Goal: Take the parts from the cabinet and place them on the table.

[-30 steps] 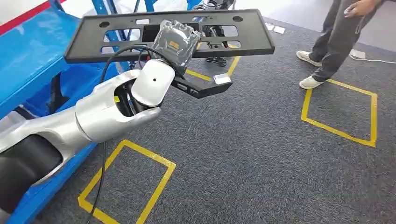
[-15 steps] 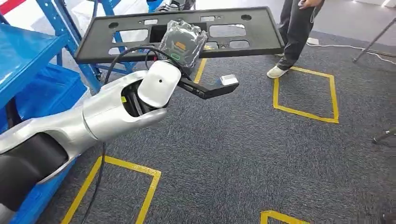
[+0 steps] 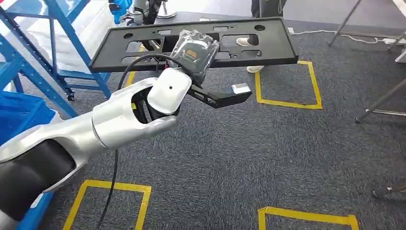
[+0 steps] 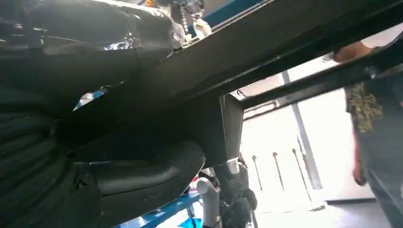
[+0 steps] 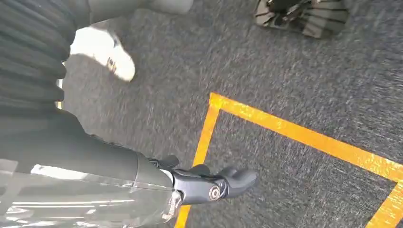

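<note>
A long black plastic panel [image 3: 201, 40] with several cut-outs is held level above the carpet in the head view. My left hand [image 3: 194, 50], wrapped in a clear plastic cover, grips it near the middle of its near edge. The silver left arm [image 3: 119, 120] reaches up from the lower left. In the left wrist view the thick thumb [image 4: 142, 175] lies under the panel's dark underside [image 4: 266, 52]. In the right wrist view my right hand [image 5: 209, 185] hangs over the carpet, dark fingers stretched out and holding nothing.
A blue rack [image 3: 28, 67] and a blue bin [image 3: 19, 112] stand at the left. Yellow tape squares [image 3: 287, 81] mark the grey carpet. A person's legs [image 3: 265, 7] show behind the panel. Stand legs [image 3: 378, 103] cross the floor at the right.
The camera has turned right: the blue rack has slid to the picture's left and the person to the top edge. My left hand keeps the same hold on the panel.
</note>
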Motion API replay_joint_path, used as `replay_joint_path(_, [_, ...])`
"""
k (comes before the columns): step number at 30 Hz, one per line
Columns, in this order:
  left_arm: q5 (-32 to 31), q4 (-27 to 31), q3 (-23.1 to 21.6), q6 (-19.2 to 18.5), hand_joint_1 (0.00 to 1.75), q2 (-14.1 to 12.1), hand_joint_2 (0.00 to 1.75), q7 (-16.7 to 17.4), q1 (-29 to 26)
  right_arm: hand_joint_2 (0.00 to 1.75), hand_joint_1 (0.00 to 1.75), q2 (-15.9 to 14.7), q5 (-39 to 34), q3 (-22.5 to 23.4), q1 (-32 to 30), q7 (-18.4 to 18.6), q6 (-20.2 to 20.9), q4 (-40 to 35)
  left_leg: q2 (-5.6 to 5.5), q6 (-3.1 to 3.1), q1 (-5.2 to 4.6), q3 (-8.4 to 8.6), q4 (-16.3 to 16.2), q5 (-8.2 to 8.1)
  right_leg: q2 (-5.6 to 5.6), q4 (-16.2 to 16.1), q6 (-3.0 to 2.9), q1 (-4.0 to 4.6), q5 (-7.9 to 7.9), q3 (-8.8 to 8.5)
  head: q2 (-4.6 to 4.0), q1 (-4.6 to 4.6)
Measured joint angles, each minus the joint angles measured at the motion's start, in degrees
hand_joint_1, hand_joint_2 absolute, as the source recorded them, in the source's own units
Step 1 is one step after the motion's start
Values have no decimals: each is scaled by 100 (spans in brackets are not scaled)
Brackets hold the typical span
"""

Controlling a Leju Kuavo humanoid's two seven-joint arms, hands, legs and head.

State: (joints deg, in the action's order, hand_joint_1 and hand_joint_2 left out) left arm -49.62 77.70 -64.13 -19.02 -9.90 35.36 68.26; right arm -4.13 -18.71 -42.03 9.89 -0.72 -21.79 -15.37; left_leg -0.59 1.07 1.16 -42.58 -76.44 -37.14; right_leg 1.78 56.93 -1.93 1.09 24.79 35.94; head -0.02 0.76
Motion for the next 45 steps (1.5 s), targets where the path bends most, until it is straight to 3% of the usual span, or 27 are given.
replay_joint_path(2, [4, -42, -20, 50, 175, 29, 175, -11, 6, 175, 0, 2, -22, 4, -27, 0, -2, 4, 21, 4, 8, 45, 398, 469, 177, 65, 40, -32, 60, -13, 0, 49])
replay_joint_path(4, [43, -82, -28, 161, 175, 82, 175, -31, 37, 175, 0, 13, -48, 9, -15, 0, -7, 7, -250, 34, 46, 393, 1295, 1069, 332, 214, 114, -86, 168, -13, 0, 79])
replay_joint_path(5, [72, -125, -48, 190, 175, 94, 175, -66, 47, 175, 0, 4, -52, 17, -5, 0, -13, 9, -586, 43, 81, 449, 1339, 930, 384, 259, 163, -86, 215, 43, 0, 83])
replay_joint_path(9, [107, -236, -133, 229, 175, 223, 175, -223, 120, 175, 0, 0, -92, 59, -35, 2, -33, 15, -312, -73, 37, 559, 1505, 911, 717, 235, 294, -171, 174, 108, 0, 105])
replay_joint_path(10, [73, -251, -155, 253, 175, 273, 175, -266, 154, 175, 0, -2, -90, 59, -59, 4, -28, 15, -236, -99, 64, 601, 1553, 920, 577, 242, 312, -152, 207, 109, 0, 104])
replay_joint_path(11, [46, -275, -162, 321, 175, 312, 175, -332, 174, 175, 0, 11, -85, 61, -51, 9, -31, 13, -148, -119, 52, 645, 1581, 909, 212, 382, 351, -109, 271, 177, 0, 8])
replay_joint_path(12, [31, -306, -175, 405, 175, 326, 175, -396, 209, 175, 0, 9, -92, 66, -33, 31, -35, 17, -60, -146, 35, 673, 1594, 898, -3, 701, 391, -120, 416, 346, 0, -43])
replay_joint_path(14, [20, -385, -210, 540, 175, 363, 175, -483, 239, 175, 0, 9, -94, 68, 2, 39, -33, 17, 154, -181, -6, 716, 1594, 845, -151, 1608, 426, -151, 740, 867, 0, -78])
replay_joint_path(16, [20, -450, -260, 546, 175, 409, 175, -498, 239, 175, 0, 22, -94, 68, -17, 44, -33, 17, 320, -185, -29, 767, 1593, 788, -163, 1853, 413, -164, 665, 1063, 0, -100])
replay_joint_path(17, [20, -474, -277, 549, 175, 428, 175, -503, 241, 175, 0, 31, -101, 68, -35, 55, -33, 20, 392, -180, -38, 802, 1593, 755, -163, 1619, 397, -158, 463, 975, 0, -111])
replay_joint_path(19, [18, -520, -286, 570, 175, 477, 175, -516, 275, 175, 0, 26, -101, 68, -53, 55, -35, 22, 516, -163, -54, 903, 1598, 680, -280, 592, 327, -137, -124, 473, 0, -120])
replay_joint_path(20, [15, -538, -289, 586, 175, 490, 175, -520, 295, 175, 0, 24, -101, 68, -48, 55, -33, 24, 569, -153, -53, 929, 1618, 655, -519, 301, 300, -68, -111, 315, 0, -120])
replay_joint_path(21, [11, -546, -293, 608, 175, 492, 175, -525, 332, 175, 0, 24, -101, 68, -34, 55, -33, 24, 605, -121, -83, 925, 1623, 643, -557, 224, 245, 8, -75, 262, 0, -126])
replay_joint_path(24, [15, -599, -304, 599, 175, 531, 175, -573, 347, 175, 0, 0, -101, 70, -21, 55, -31, 28, 764, -38, -64, 1002, 1672, 595, -416, 185, 155, 44, -17, 247, 0, -115])
replay_joint_path(25, [18, -610, -297, 597, 175, 562, 175, -577, 362, 175, 0, -11, -101, 68, -20, 55, -28, 28, 746, 8, -50, 1017, 1672, 531, -369, 77, 119, -15, -48, 148, 0, -113])
replay_joint_path(26, [20, -630, -293, 595, 175, 562, 175, -588, 369, 175, 0, -7, -98, 70, -20, 55, -28, 28, 281, 18, -17, 1021, 1558, 482, -325, 27, 113, -16, -51, 101, 0, -102])
replay_joint_path(27, [18, -632, -297, 599, 175, 562, 175, -599, 391, 175, 0, -20, -90, 70, 10, 55, -13, 33, 46, -4, -24, 867, 1254, 343, -301, 21, 45, -32, -52, 74, 0, -91])
replay_joint_path(30, [24, -682, -339, 590, 175, 558, 175, -610, 372, 175, 0, -4, -85, 76, 67, 57, 6, 35, -7, 25, -26, 101, 60, -11, -69, 30, 4, -35, -17, 42, 0, -13])
replay_joint_path(31, [29, -700, -350, 592, 175, 557, 175, -616, 369, 175, 0, 0, -87, 76, 63, 55, 7, 35, 10, 31, -26, -37, 0, 84, 19, 48, 13, -40, -1, 39, 0, -8])
replay_joint_path(33, [29, -734, -352, 594, 175, 542, 175, -614, 373, 175, 0, 2, -92, 76, 20, 55, 7, 35, -12, 29, -12, 84, 580, 658, 199, 119, 50, -58, 64, 22, 0, 57])
replay_joint_path(34, [29, -745, -352, 597, 175, 544, 175, -616, 375, 175, 0, 11, -92, 76, 16, 55, 7, 35, -151, 26, 1, 249, 1038, 973, 269, 175, 77, -74, 109, 16, 0, 81])
replay_joint_path(35, [29, -752, -354, 599, 175, 544, 175, -616, 373, 175, 0, 20, -94, 76, 20, 55, 7, 35, -424, 11, 31, 364, 1383, 1123, 337, 238, 110, -97, 162, 28, 0, 97])
replay_joint_path(36, [29, -763, -365, 599, 175, 540, 175, -621, 372, 175, 0, 15, -101, 79, 33, 52, 4, 37, -670, 5, 87, 433, 1441, 1048, 406, 310, 157, -90, 198, 95, 0, 90])
replay_joint_path(40, [33, -789, -387, 614, 175, 549, 175, -638, 383, 175, 0, 22, -118, 81, -10, 20, 2, 42, -343, -87, 55, 531, 1560, 994, 733, 226, 279, -158, 156, 128, 0, 90])
replay_joint_path(42, [31, -785, -383, 634, 175, 577, 175, -640, 403, 175, 0, 33, -120, 79, 3, 0, 0, 37, -125, -132, 63, 630, 1649, 988, 111, 539, 354, -110, 340, 283, 0, -32])
replay_joint_path(43, [33, -785, -383, 634, 175, 577, 175, -647, 410, 175, 0, 31, -125, 79, 32, 0, 0, 37, -17, -157, 54, 663, 1657, 970, -42, 920, 390, -121, 506, 489, 0, -65])
replay_joint_path(45, [46, -807, -393, 634, 175, 577, 175, -671, 409, 175, 0, 39, -127, 79, 51, 2, 2, 35, 206, -166, 51, 708, 1656, 918, -144, 1713, 437, -160, 750, 953, 0, -100])
